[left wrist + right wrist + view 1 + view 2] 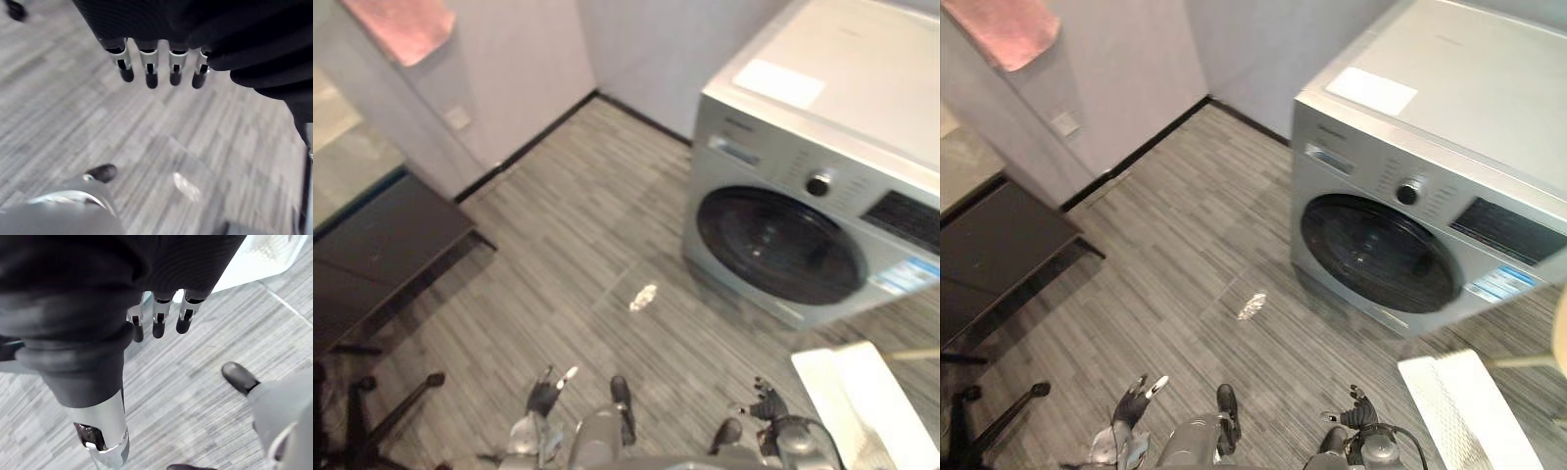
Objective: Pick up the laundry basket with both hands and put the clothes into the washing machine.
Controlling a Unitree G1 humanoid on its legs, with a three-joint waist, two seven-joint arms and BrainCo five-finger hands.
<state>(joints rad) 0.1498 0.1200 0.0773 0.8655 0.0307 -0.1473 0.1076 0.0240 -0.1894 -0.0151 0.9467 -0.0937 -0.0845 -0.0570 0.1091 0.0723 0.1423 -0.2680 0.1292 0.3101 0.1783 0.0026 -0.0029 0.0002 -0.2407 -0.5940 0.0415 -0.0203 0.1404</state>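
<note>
Laundry basket [862, 401], white with a perforated wall, sits on the floor at the robot's right in the left eye view, just beside the washing machine [813, 196], whose round dark door [778, 245] looks closed; no clothes can be made out in the basket. Both hands hang low there, left hand [544, 397] and right hand [768, 403], apart from the basket. Right eye view gives the same layout. Left wrist view shows its fingers [149, 66] hanging straight over bare floor, holding nothing. Right wrist view shows fingers [159, 318] relaxed, empty, with the basket's white corner [266, 257] beyond them. This fits either standing before a pickup or after setting the basket down; grasping it would call for turning right and bringing both hands to its rim.
</note>
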